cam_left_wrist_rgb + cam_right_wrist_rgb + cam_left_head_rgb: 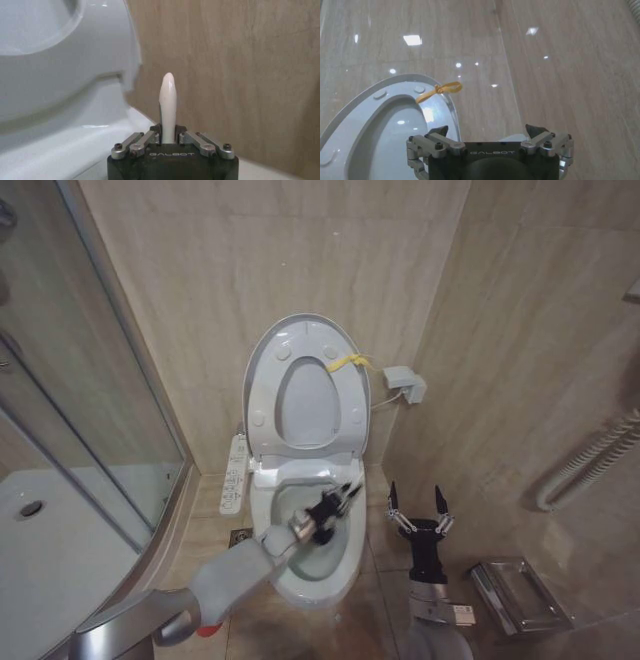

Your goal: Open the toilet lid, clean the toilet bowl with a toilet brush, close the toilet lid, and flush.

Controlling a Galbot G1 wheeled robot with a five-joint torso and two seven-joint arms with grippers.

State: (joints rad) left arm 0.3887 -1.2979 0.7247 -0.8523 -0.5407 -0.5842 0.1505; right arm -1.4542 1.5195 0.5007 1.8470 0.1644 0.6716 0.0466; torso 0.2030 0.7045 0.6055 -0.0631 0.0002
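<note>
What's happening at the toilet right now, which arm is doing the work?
The left gripper is shut on the toilet brush, holding it over the open toilet bowl. The toilet lid stands raised against the wall, its yellow strap hanging at the rim. The right gripper waits open beside the bowl, holding nothing.

The toilet brush (345,492) bristle head is hidden behind the left gripper (330,508).

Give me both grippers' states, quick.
Left gripper: shut on the toilet brush, over the toilet bowl.
Right gripper: open, empty, beside the bowl.
</note>
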